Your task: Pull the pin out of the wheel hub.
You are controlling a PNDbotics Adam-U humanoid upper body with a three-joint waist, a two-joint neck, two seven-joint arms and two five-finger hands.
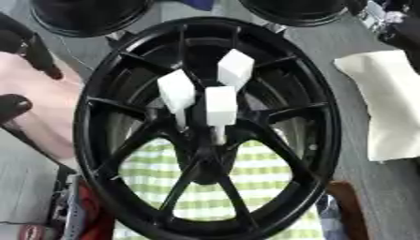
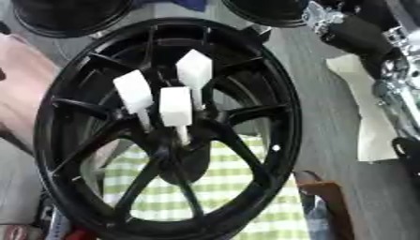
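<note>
Black wheel hub (image 1: 205,126) fills most of my frame, standing tilted toward me, spokes meeting at a dark centre just below frame middle. Three white pins stuck in around that centre, block-shaped heads up, thin stems down into the hub: left pin (image 1: 176,91), middle pin (image 1: 220,107), upper right pin (image 1: 236,69). All three seated, none out. Through the lower spokes I see a green-and-white checked cloth (image 1: 246,187). White cloth (image 1: 386,103) lies at the right edge on the grey table (image 1: 361,187). Two more black rims (image 1: 86,16) at the top edge.

My left hand (image 1: 25,44) shows at the upper left edge, dark fingers hanging down, clear of the hub; can't tell if it's open or curled. Right arm (image 2: 369,37) comes in at upper right in the right eye view, hand itself I can't make out.
</note>
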